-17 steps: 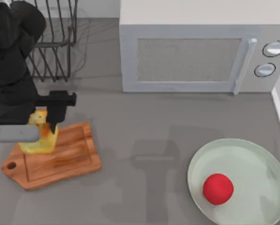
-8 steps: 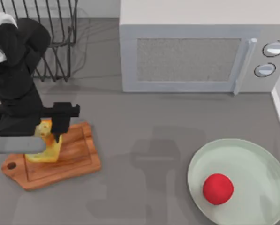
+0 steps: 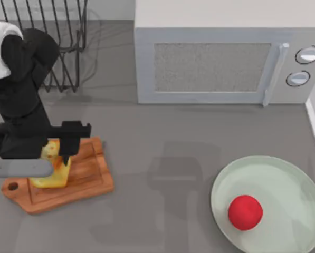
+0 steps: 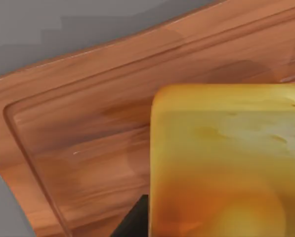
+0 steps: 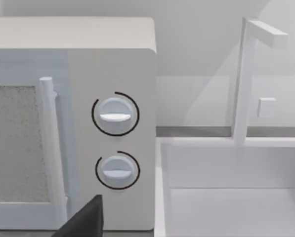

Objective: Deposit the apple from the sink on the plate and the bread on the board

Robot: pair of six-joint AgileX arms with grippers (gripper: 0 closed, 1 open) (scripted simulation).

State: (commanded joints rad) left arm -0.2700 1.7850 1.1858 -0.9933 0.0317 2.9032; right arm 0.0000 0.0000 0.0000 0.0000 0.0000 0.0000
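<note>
Top view: my left arm reaches down over the left side of the worktop [image 3: 162,132]. My left gripper [image 3: 56,158] sits over the board [image 3: 80,179], with the bread [image 3: 54,171] directly under it. One dark finger [image 3: 66,150] lies against the bread's side nearest the microwave [image 3: 220,63]; the other side is covered by the arm. I cannot tell how wide the gripper stands, nor whether it has hold of the bread.

Bread: yellow block on the handle half of the board, inside the groove as far as I can see. Whether its underside touches the wood, I cannot tell. The board lies at an angle, its handle end with the hole toward the left edge of the worktop.

Left wrist view: the bread [image 4: 226,163] seen close, the board [image 4: 88,133] with its groove behind it, and a dark wedge at the bread's lower edge, too little of it to identify.

Apple [image 3: 245,212]: red ball resting on the plate [image 3: 284,179], off-centre toward the plate's left and near side. The plate is at the right side of the worktop, well apart from the board.

Wire rack [image 3: 62,47] stands behind my left arm, left of the microwave.

Right wrist view: the microwave [image 5: 112,128] with its two dials, the white sink [image 5: 231,192] just beside it, and a white tap [image 5: 246,74] at the sink's back edge. A dark corner, possibly part of my right gripper [image 5: 85,222], is at the edge; I cannot tell its opening.
</note>
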